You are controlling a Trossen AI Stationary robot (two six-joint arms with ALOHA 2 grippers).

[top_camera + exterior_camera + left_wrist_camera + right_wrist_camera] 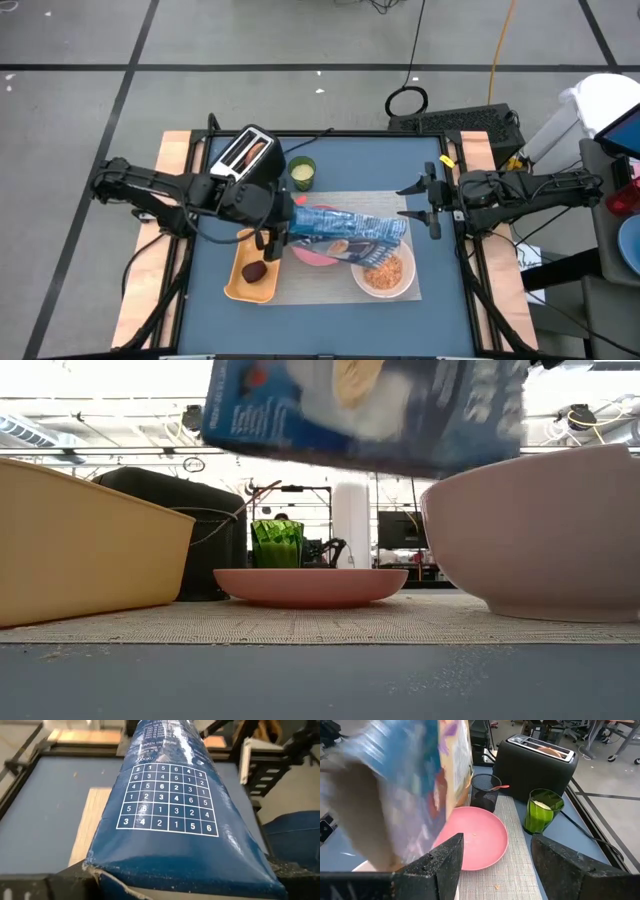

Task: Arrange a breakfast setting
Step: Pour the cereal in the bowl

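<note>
My left gripper (272,232) is shut on a blue cereal box (345,232), which lies nearly level in the air above the round pink plate (312,256) and the white bowl (383,273) of tan cereal. Plate and bowl rest on the grey mat (330,288). My right gripper (422,206) is open and empty at the mat's right end, above the table. A small dark-red fruit (254,271) lies in the yellow tray (240,285). The toasted bagel (255,152) stands in the toaster (243,158). A spoon (499,786) stands in a dark cup (484,792). My left gripper holds the cereal box by its end toward the table's left (150,875), coming at a slant from the left. The box's broad printed face (170,800) fills the wrist view and hides the fingertips. The box is lifted clear, reaching out over the plate, its far end (395,232) above the bowl.
A green cup (301,173) with pale contents stands behind the mat beside the toaster. In the low view the tray (80,545) is at the left, the plate (310,585) in the middle and the bowl (540,540) at the right. Bare blue table lies along the near edge.
</note>
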